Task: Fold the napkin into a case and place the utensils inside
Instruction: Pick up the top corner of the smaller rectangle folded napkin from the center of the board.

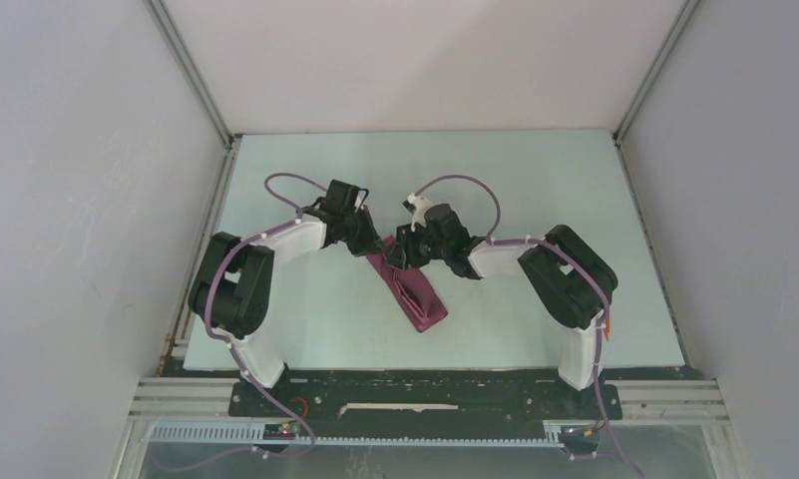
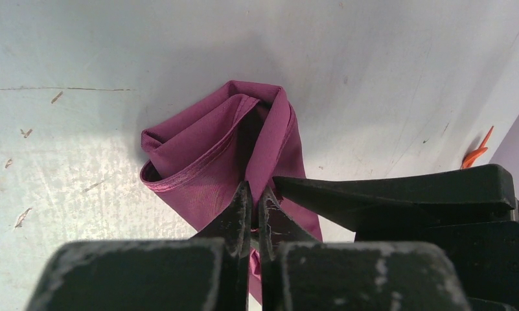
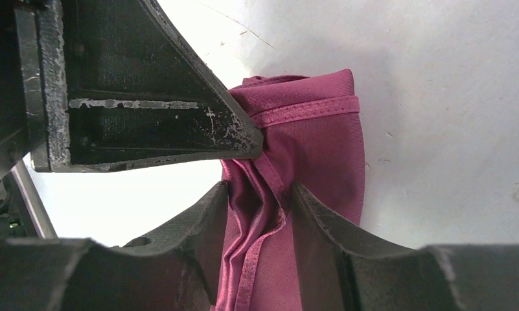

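A pale mint-green tabletop fills the floor of a white enclosure. A plain back wall and two side walls rise around it, joined at the far corners by slanting metal posts. A black mounting plate runs along the near edge, with a slotted white strip just beyond it. In the left wrist view, small brown scuffs mark the tabletop.

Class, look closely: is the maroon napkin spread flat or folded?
Folded: the napkin forms a narrow layered strip, one end pinched in the left claw.
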`<state>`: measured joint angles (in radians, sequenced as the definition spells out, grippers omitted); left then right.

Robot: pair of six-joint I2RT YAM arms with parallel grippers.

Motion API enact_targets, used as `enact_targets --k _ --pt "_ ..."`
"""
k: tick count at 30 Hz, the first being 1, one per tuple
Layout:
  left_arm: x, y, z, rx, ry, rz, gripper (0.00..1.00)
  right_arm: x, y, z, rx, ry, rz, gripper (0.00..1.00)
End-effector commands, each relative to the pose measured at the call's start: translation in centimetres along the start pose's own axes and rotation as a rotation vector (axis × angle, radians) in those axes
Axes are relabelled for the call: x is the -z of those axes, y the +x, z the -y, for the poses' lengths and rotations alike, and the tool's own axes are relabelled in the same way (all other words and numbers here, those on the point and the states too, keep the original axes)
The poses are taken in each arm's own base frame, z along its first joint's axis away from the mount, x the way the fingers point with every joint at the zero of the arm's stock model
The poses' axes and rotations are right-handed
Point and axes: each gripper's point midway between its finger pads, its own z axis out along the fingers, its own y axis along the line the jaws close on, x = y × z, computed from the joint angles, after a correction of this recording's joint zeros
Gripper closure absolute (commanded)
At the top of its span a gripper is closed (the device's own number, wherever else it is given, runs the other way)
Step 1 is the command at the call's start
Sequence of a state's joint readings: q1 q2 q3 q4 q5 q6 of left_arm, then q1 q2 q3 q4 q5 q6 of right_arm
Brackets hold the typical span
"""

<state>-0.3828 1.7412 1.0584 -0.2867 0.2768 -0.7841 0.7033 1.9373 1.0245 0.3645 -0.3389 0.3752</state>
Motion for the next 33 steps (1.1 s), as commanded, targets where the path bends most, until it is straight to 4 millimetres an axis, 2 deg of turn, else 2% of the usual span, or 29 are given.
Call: enact_targets --k 1,11,15,23,29,32,33 --pt "0.8 -0.5 0.8 -0.026 0.042 0.021 0.99 -0.5 -2.7 -1.2 0.069 -0.001 0.071 0.52" --pt "0.7 -0.4 0.8 -0.024 0.044 0.018 0.99 -1.3 -3.3 -1.3 0.069 0.025 0.066 0.62" --pt "0.8 -0.5 1.0 -0.026 0.049 0.02 0.99 -1.4 -2.8 -1.1 0.065 0.028 0.053 0.57" --pt "0.9 -0.6 1.2 -0.026 0.057 0.019 0.98 -1.7 -2.4 -0.8 0.079 0.048 0.049 0.56" --pt "0.9 -0.6 1.3 -0.023 0.059 0.017 0.97 -1.8 -2.5 -0.7 0.085 0.07 0.05 0.69" --pt "1.2 -0.7 1.5 -0.026 0.066 0.024 0.94 -1.8 -2.5 -0.6 0.072 0.085 0.051 0.79" --pt "1.3 -0.7 1.5 -0.028 0.067 0.026 0.91 -1.7 -2.5 -0.5 0.064 0.092 0.052 0.86"
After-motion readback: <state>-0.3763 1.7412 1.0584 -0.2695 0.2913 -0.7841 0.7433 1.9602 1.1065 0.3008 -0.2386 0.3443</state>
